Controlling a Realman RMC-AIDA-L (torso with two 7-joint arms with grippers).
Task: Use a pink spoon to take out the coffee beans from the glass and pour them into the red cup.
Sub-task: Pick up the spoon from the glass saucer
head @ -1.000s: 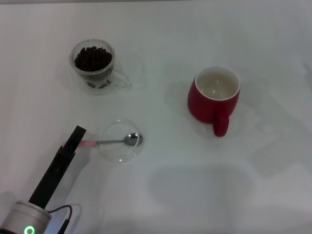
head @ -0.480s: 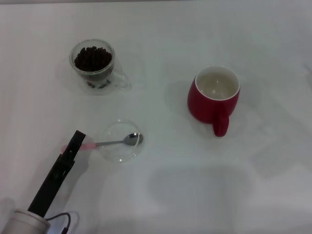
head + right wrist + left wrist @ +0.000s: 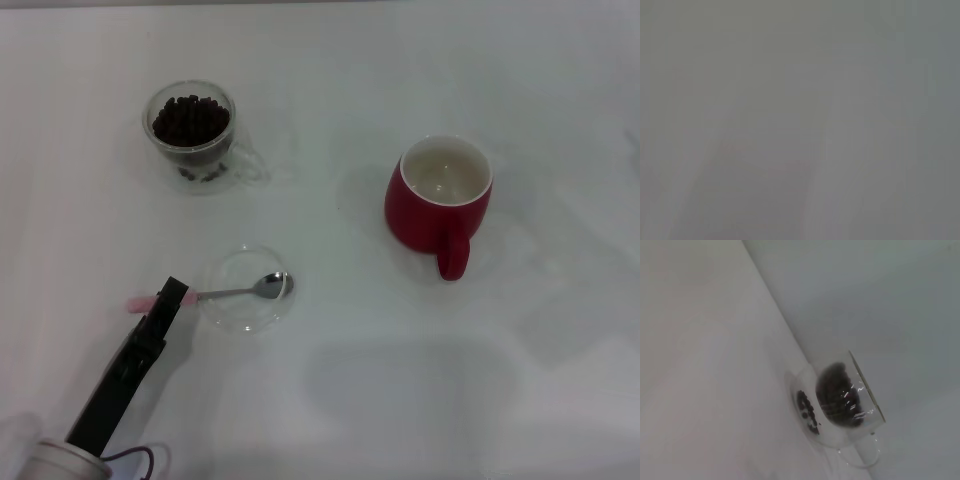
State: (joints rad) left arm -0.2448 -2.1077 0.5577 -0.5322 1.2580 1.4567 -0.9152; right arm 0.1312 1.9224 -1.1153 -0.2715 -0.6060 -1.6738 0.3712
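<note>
One arm is at work: the left gripper (image 3: 172, 297) sits over the pale pink handle of the small metal-bowled pink spoon (image 3: 235, 291), though I cannot tell how its claw stands. That handle runs sideways, its bowl resting in a flat clear glass dish (image 3: 247, 290) on the gripper's right side. No right gripper is in view.

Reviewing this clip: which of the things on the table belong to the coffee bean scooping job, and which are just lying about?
Part of the job:
- pink spoon, its bowl resting in the dish
- coffee beans
- glass holding the beans
- red cup, no beans in it
- left gripper, over the spoon's handle

Just lying about:
- clear glass dish under the spoon
</note>
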